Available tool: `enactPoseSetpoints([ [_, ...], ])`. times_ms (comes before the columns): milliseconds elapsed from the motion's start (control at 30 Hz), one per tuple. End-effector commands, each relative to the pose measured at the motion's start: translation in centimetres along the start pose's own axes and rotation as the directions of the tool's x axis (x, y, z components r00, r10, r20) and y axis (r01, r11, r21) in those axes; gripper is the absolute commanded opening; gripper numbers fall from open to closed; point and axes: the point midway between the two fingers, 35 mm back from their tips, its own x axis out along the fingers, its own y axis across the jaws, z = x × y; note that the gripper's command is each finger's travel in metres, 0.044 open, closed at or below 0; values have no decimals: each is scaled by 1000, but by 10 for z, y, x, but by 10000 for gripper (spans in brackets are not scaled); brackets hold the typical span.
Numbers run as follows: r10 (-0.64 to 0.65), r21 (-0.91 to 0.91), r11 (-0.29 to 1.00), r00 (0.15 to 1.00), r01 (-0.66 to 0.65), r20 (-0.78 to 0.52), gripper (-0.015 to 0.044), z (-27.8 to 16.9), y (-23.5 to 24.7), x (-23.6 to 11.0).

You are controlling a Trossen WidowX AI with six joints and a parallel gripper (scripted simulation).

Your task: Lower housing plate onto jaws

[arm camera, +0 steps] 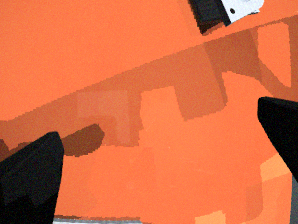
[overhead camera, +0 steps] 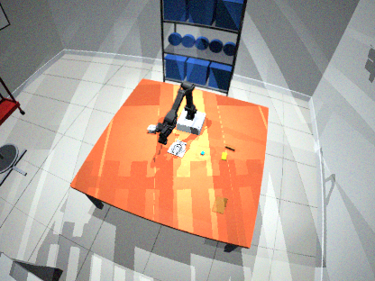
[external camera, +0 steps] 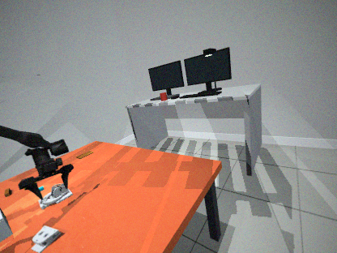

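The gripper (overhead camera: 163, 140) (external camera: 48, 183) (arm camera: 161, 124) is spread wide, with nothing held between its fingers. The housing plate is most likely the small white block (overhead camera: 152, 131) (external camera: 49, 239) (arm camera: 245, 10), lying apart from the white base with the jaw mechanism (overhead camera: 178, 149) (external camera: 56, 196), on the side toward which the arm leans in the top view. The step in hand is judged to be the reach for that plate; the lowering has not been done. The gripper should be brought over it at height, so that the mechanism is not brushed, then turned until the fingers straddle two opposite edges. Descent is best made straight, and the grip closed evenly, so that the plate is not tipped. Its holes should be kept free for the jaw stubs.

The plate is white, with small dark holes in its upper face, and a dark part shows along one side in the wrist view. It looks compact and rigid. Farther out, on the mechanism's other side, a cyan piece (overhead camera: 202, 153) (external camera: 40, 188) and a yellow block (overhead camera: 224, 156) are seen on the orange table (overhead camera: 131, 180) (external camera: 134, 203) (arm camera: 100, 45).
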Motion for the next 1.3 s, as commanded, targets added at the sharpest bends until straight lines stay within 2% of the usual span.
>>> enactPoseSetpoints([
  [0, -2, 64, 998, 1000, 4, -30, 440, 7, -4, 3],
  [600, -6, 365, 929, 988, 64, -156, 440, 37, -24, 19],
  [1267, 37, 683, 708, 956, 180, -291, 440, 69, -51, 35],
])
